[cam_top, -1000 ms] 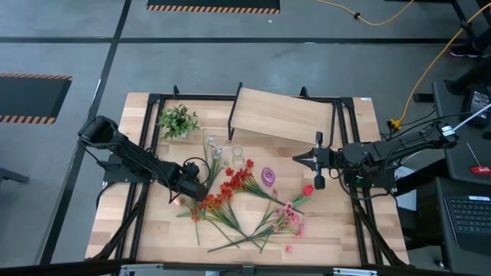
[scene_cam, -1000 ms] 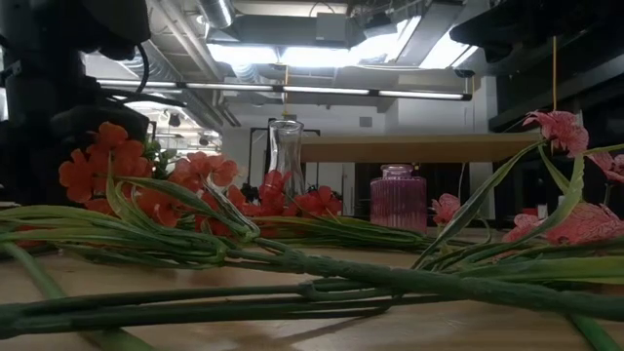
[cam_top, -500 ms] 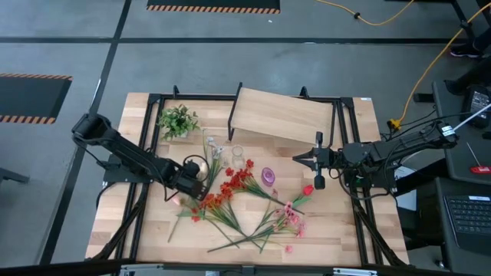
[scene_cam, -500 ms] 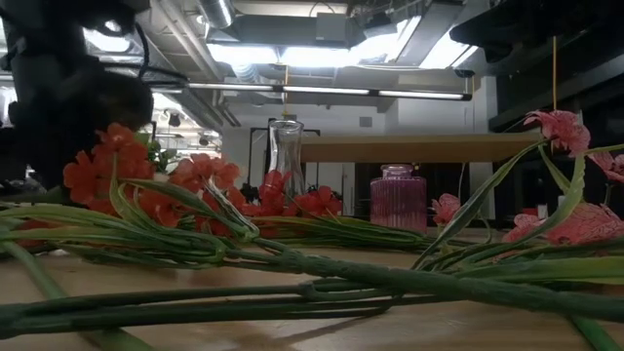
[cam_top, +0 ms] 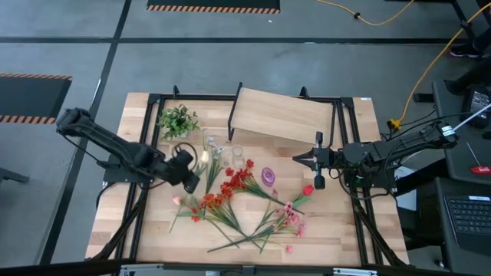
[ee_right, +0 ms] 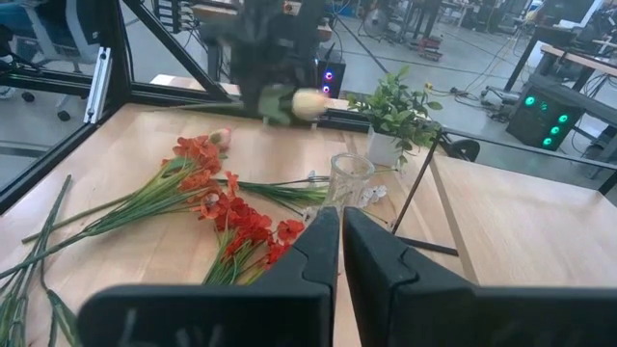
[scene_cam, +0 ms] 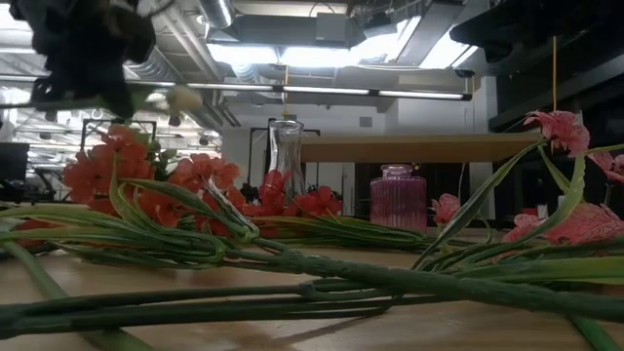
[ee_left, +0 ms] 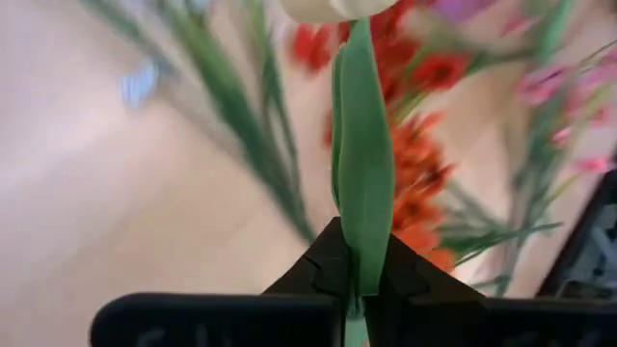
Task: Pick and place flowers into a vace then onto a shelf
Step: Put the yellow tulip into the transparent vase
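Observation:
My left gripper (cam_top: pixel 195 170) hangs above the table's left half, shut on a flower with a pale yellow bloom (ee_right: pixel 308 103) and a broad green stalk (ee_left: pixel 362 173). More flowers lie on the tabletop: a red and orange bunch (cam_top: pixel 229 188) and pink ones (cam_top: pixel 288 218). A clear glass vase (cam_top: pixel 237 156) and a purple jar (cam_top: pixel 268 175) stand upright in front of the shelf (cam_top: pixel 284 116). At the right, my right gripper (ee_right: pixel 341 226) hovers shut and holds nothing. My left gripper pinches the green stalk (ee_left: pixel 359 253) between its two fingers, some way below the bloom. The fingers lie across the stalk and slant down toward the table's right. The bloom (scene_cam: pixel 180 97) sticks out past the fingertips, high above the tabletop.
A small green leafy plant (cam_top: pixel 178 121) stands at the far left. Long green stalks (scene_cam: pixel 322 283) lie across the near part of the table. A black frame (cam_top: pixel 150 138) runs along the table's sides.
My left gripper has risen from the flowers on the table. It has brought the pale-bloomed flower up with it. The other flowers have stayed where they lay.

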`<state>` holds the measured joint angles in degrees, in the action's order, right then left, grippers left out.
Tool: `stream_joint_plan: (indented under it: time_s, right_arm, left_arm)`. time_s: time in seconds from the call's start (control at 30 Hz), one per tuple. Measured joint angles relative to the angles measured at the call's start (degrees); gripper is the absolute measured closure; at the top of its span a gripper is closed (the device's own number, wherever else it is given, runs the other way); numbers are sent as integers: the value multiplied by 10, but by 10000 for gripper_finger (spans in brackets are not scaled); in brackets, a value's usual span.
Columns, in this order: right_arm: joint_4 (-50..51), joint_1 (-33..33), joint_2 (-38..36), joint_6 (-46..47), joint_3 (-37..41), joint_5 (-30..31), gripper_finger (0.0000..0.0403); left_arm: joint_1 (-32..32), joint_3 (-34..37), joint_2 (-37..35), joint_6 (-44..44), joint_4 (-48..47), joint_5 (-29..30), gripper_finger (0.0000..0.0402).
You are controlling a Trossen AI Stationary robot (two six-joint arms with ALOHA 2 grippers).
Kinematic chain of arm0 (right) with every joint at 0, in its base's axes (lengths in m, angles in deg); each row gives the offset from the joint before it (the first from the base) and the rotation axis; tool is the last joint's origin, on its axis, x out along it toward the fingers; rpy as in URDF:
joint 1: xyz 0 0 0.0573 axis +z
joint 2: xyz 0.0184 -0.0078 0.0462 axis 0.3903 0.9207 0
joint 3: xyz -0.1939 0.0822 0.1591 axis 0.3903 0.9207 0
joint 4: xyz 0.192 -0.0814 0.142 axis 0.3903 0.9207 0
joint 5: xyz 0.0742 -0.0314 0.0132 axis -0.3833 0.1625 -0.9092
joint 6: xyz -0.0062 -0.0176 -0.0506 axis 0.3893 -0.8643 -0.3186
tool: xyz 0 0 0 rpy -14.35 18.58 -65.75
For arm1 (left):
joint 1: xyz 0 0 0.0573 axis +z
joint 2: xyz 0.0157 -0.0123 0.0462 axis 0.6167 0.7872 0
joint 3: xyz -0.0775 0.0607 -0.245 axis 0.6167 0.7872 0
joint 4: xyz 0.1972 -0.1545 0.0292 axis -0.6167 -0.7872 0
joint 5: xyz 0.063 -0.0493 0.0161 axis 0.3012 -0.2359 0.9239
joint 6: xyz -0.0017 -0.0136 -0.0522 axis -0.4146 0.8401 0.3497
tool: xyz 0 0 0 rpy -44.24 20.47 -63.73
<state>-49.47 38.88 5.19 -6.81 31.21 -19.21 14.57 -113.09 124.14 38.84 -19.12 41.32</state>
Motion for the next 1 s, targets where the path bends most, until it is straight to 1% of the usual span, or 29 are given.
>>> stream_joint_plan:
  time_s: [0.13,0.23,0.4,0.5,0.6,0.73,0.83,1.0]
  right_arm:
    - [0,0,0,2,0,0,379]
    - [-2,0,0,14,0,0,379]
    - [-11,0,0,14,0,0,379]
    - [-11,0,0,14,0,0,379]
    - [-10,0,0,17,0,0,379]
    - [-10,0,0,29,0,0,379]
    - [-10,0,0,30,0,0,379]
    - [-9,0,0,32,0,0,380]
  left_arm:
    - [3,0,-60,-65,1,58,393]
    - [20,0,-97,-118,0,87,394]
    - [71,0,-138,-209,4,90,395]
    - [108,0,-147,-287,26,86,394]
    - [143,0,-148,-390,86,66,394]
    - [189,0,-143,-519,183,1,394]
    - [223,0,-141,-576,231,-32,394]
    - [283,0,-136,-628,245,-69,394]
